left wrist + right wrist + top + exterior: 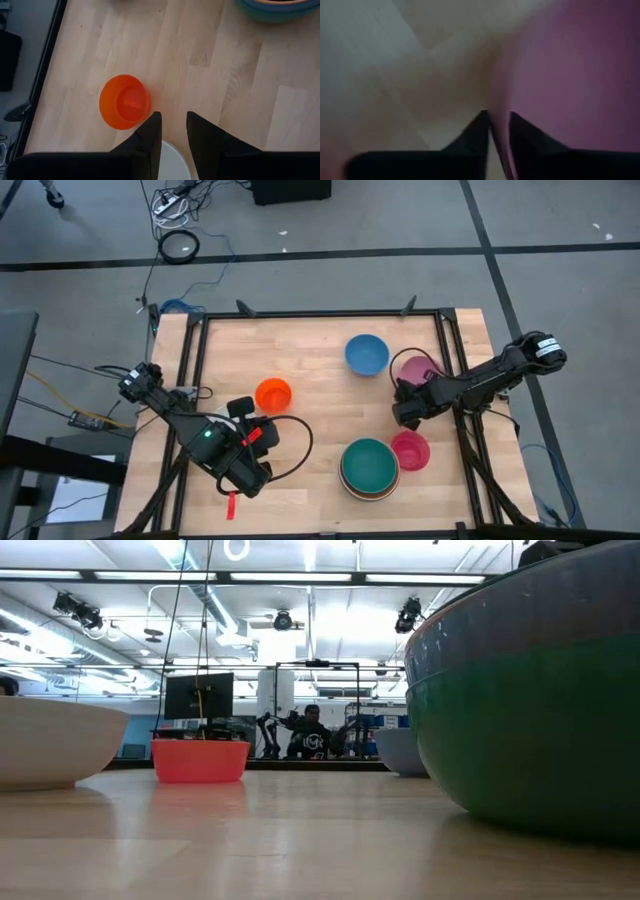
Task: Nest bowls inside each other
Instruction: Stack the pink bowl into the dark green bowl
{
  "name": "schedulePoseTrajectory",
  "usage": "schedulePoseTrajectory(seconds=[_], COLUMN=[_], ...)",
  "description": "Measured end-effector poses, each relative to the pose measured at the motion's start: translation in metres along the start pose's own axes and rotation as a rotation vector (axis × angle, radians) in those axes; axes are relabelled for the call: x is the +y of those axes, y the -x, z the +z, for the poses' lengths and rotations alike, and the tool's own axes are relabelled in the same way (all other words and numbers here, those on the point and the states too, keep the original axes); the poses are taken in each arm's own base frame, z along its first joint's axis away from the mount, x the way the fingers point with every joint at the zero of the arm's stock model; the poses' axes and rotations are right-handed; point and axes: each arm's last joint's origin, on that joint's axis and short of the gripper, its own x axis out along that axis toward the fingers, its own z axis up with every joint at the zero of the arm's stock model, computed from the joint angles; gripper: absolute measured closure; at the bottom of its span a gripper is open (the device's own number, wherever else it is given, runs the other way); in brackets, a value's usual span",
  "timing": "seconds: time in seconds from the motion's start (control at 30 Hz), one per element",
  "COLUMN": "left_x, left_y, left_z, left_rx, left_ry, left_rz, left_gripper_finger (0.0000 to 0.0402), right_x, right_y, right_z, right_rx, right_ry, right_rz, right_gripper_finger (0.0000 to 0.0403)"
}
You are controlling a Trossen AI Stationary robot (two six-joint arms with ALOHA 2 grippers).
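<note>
My right gripper (404, 410) is at the near left rim of the pink bowl (418, 368), shut on it; the bowl stands on the table at the right. My left gripper (174, 131) hangs open above a white bowl (174, 161) that rests on the table (310, 340), with nothing between its fingers. In the high view the left arm hides this white bowl. Standing loose on the table are a small orange-red bowl (272, 395), a blue bowl (367, 353), a small red bowl (410, 450) and a stack topped by a teal bowl (369, 465). My right gripper pinches the pink bowl's rim (499, 107) between its two fingers, one finger (475, 132) outside the wall and the other (530, 132) inside the bowl. The fingers come from above, slanting down. In the high view the bowl stands upright.
The low view shows the white bowl (50, 745) close on the left, the bowl stack (530, 710) close on the right and the orange-red bowl (200, 760) farther back. A dark frame (320, 314) borders the table. Bare wood lies in the table's middle.
</note>
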Motion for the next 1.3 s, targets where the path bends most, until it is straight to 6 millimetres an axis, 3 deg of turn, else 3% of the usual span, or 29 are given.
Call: schedulePoseTrajectory(seconds=[0.07,0.27,0.4,0.63,0.8,0.9,1.13,1.3], left_x=[0.000,-0.001,-0.005,-0.022,-0.032,-0.038,-0.046,-0.047], left_y=[0.000,0.001,-0.001,-0.018,-0.029,-0.030,-0.032,-0.041], left_z=[0.000,-0.001,-0.006,-0.038,-0.062,-0.075,-0.102,-0.119], left_rx=[0.000,-0.004,0.025,0.164,0.232,0.264,0.265,0.271], left_ry=[0.000,0.040,0.054,0.060,0.069,0.079,0.105,0.116], left_rz=[0.001,0.000,-0.013,0.003,0.043,0.050,0.097,0.156], left_gripper_finger=[0.0303,0.0303,0.0303,0.0303,0.0303,0.0303,0.0303,0.0303], right_x=[0.000,-0.003,0.002,0.022,0.051,0.063,0.087,0.097], right_y=[0.000,0.015,0.057,0.149,0.185,0.190,0.176,0.170], right_z=[0.000,-0.006,0.000,0.005,0.003,0.002,0.001,0.002], right_rx=[0.002,-0.029,-0.184,-0.435,-0.556,-0.557,-0.436,-0.397], right_ry=[0.020,0.035,0.029,0.107,0.247,0.278,0.333,0.354], right_rz=[0.005,-0.003,0.124,0.488,0.783,0.869,0.894,0.903], right_gripper_finger=[0.0391,0.0400,0.0401,0.0402,0.0402,0.0402,0.0401,0.0369])
